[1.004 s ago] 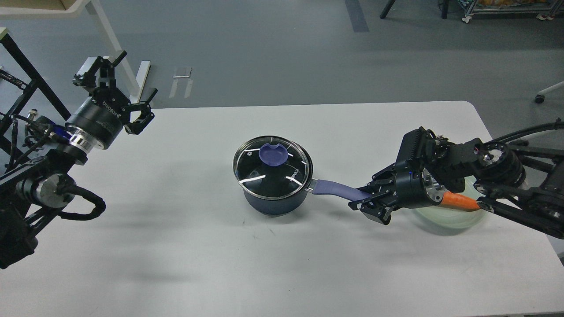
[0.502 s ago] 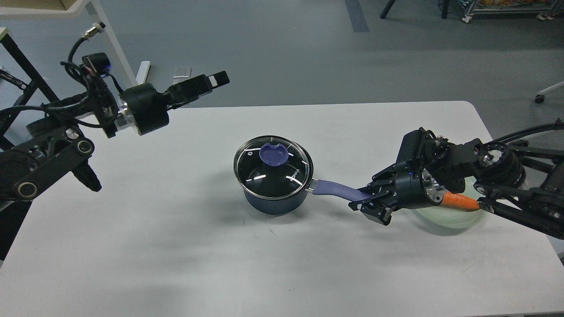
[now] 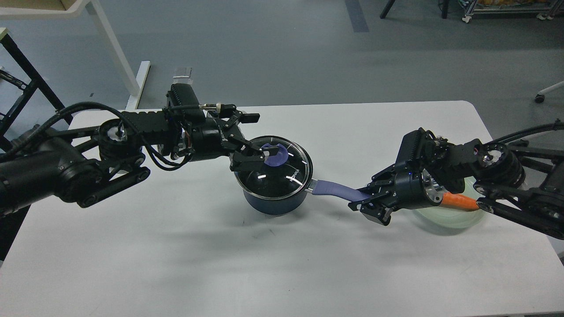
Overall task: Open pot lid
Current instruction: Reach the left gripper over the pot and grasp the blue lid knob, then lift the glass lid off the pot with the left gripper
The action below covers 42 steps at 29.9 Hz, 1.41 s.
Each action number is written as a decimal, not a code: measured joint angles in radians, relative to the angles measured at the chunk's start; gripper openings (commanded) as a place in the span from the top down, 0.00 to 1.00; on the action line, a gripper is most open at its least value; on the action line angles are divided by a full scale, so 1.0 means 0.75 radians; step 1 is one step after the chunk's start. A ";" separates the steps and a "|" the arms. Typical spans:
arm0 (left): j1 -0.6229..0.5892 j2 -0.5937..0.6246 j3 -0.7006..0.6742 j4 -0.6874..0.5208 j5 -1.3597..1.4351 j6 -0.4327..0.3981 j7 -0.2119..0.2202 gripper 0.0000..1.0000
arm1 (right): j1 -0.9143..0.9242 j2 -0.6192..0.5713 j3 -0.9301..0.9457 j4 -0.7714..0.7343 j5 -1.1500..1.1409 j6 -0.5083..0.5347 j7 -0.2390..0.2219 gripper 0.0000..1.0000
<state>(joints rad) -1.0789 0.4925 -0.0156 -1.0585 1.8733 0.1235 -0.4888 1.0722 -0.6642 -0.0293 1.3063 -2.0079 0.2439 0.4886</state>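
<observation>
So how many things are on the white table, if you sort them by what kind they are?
Pots: 1, a dark blue saucepan with a purple handle.
Lids: 1, a glass lid with a purple knob.
Bowls: 1, a pale green bowl.
Carrots: 1, a carrot in the bowl.
Total: 4.

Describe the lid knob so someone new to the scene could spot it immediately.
Start at the white table and find the dark blue pot near its middle, covered by a glass lid. The knob sits at the lid's centre, beside the left gripper. It is a flat purple disc, matching only the pot's handle.
</observation>
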 measured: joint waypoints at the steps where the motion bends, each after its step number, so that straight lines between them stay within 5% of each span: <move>1: 0.000 -0.012 0.006 0.009 0.003 0.001 0.000 0.01 | 0.000 0.000 0.000 0.000 0.000 0.000 0.000 0.68; 30: 0.019 -0.202 0.130 0.220 0.013 0.066 0.000 0.05 | -0.003 0.002 0.002 0.002 0.001 0.000 0.000 0.67; 32: 0.019 -0.206 0.134 0.219 0.012 0.081 0.000 0.18 | -0.003 0.002 0.002 0.003 0.001 0.000 0.000 0.67; 35: 0.019 -0.208 0.135 0.219 0.009 0.090 0.000 0.55 | -0.004 0.002 0.002 0.003 0.001 0.000 0.000 0.66; 42: 0.010 -0.209 0.135 0.212 0.004 0.094 0.000 0.73 | -0.004 0.000 0.001 0.003 0.001 0.000 0.000 0.66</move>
<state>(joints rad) -1.0715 0.3356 0.0854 -0.8998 1.8763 0.1943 -0.4884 1.0690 -0.6639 -0.0283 1.3087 -2.0069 0.2437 0.4890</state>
